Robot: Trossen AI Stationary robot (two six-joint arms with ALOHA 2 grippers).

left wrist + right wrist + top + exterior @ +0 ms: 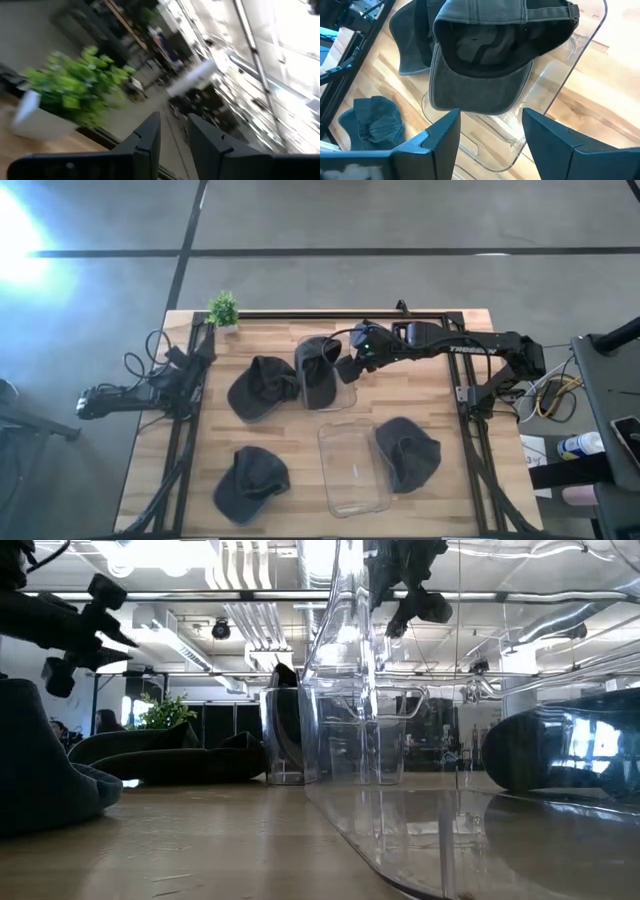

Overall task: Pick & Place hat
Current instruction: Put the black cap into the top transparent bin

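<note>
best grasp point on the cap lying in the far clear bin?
Probably the brim of the cap: it is flat, thin and juts over the clear bin rim toward the open right gripper. Come from above, one of the fingers on each face.

Both arms are basically matte black jointed tubes, the right arm (470, 350) has white lettering plus a little green light, and the left arm (140, 392) trails loose black cables.

Hat (318, 370) in far bin (340, 394), three hats around near bin (352, 467)
</note>
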